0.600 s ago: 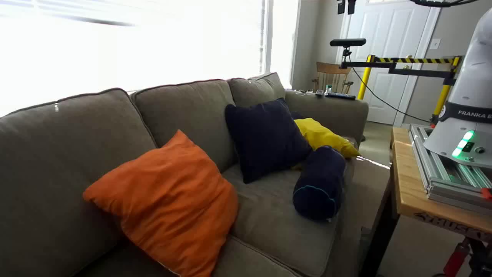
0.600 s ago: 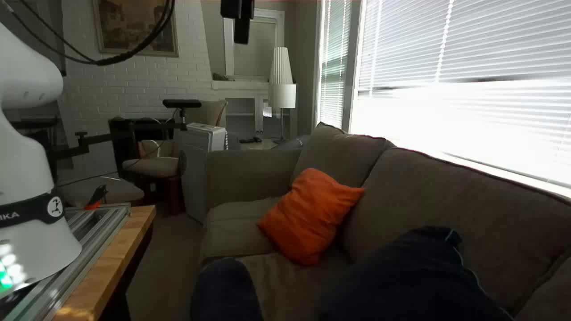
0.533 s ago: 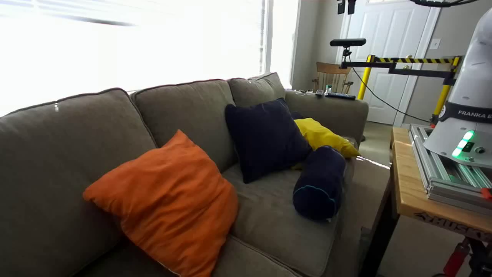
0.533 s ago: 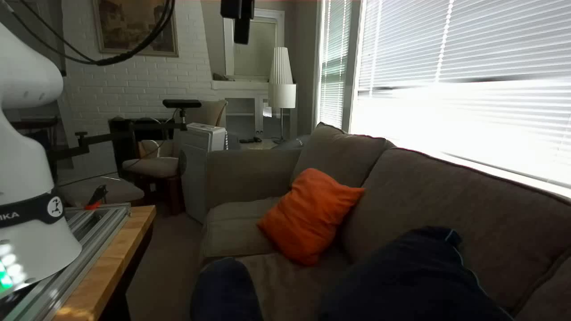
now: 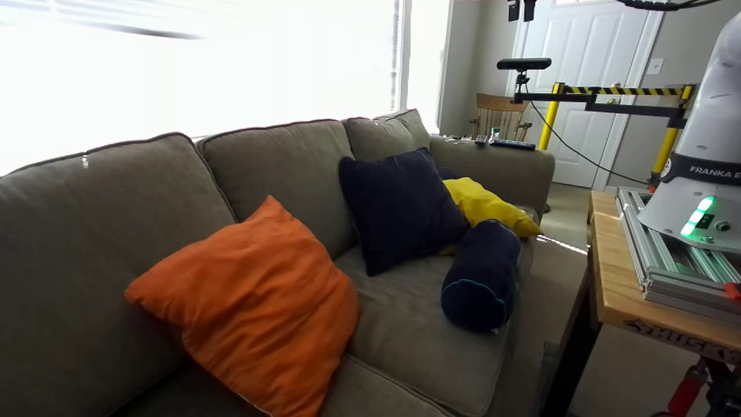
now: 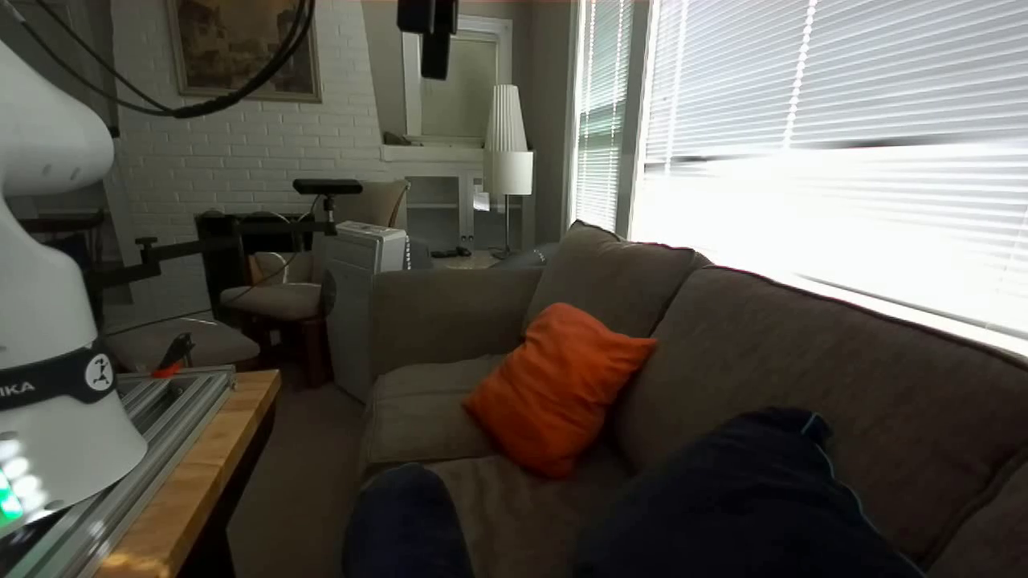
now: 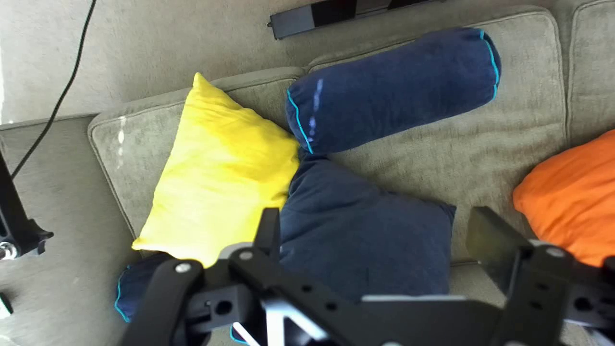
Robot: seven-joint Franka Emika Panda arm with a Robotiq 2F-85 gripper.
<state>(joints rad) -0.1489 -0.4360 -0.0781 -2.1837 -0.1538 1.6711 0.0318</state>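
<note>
The black two-fingered gripper [image 7: 375,214] hangs over the sofa [image 5: 405,341], its blocky fingers spread wide, and looking down past them I find the navy throw pillow [image 7: 365,245] right in the gap of the view. It's a soft, matte square of creased cloth, tilted against a plump back cushion [image 5: 272,168]. Along one side it meets a lemon-yellow throw pillow [image 7: 226,168], lightly rumpled and drawn out into pointed corners. Close to the seat's front edge lies a navy bolster [image 7: 394,91], a fat cylinder piped in turquoise at both ends, one end by the square pillow's corner. A further navy cushion [image 7: 139,283], also trimmed in turquoise, is partly hidden by the gripper. Well along the seat, an orange throw pillow [image 5: 260,307], wrinkled all over, leans askew against the backrest. The sofa itself wears taupe, slightly nubbly fabric with corded seams. Facing it, the smooth white robot arm [image 6: 40,289] rises from a grooved aluminium frame [image 5: 683,292] on a wood-topped workbench [image 5: 616,260]. Beyond the sofa stands a lamp [image 6: 506,128] with a tall pleated shade, near a white-painted brick wall [image 6: 345,152].
</note>
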